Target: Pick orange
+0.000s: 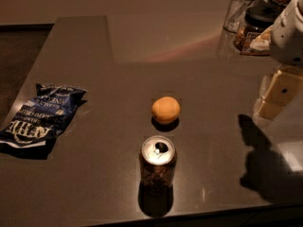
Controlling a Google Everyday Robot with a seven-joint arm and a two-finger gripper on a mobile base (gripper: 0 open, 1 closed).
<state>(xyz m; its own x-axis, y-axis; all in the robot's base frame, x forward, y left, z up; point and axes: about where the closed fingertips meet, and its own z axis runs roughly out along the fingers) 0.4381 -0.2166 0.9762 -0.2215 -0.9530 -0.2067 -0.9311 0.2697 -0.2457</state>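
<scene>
The orange (165, 109) is a small, smooth yellow-orange fruit lying on the dark countertop (94, 183) near the middle of the view. A brown drink can (158, 162) with an opened top stands upright just in front of it, a short gap apart. My gripper (275, 97), cream-coloured under a white arm, hangs at the right edge of the view. It is well to the right of the orange, above the counter, and holds nothing that I can see. Its shadow falls on the counter below it.
A crumpled blue chip bag (41, 117) lies at the left. At the back right stand a clear glass (241, 9) and a dark-lidded jar (255, 28). The counter's front edge runs along the bottom, close to the can.
</scene>
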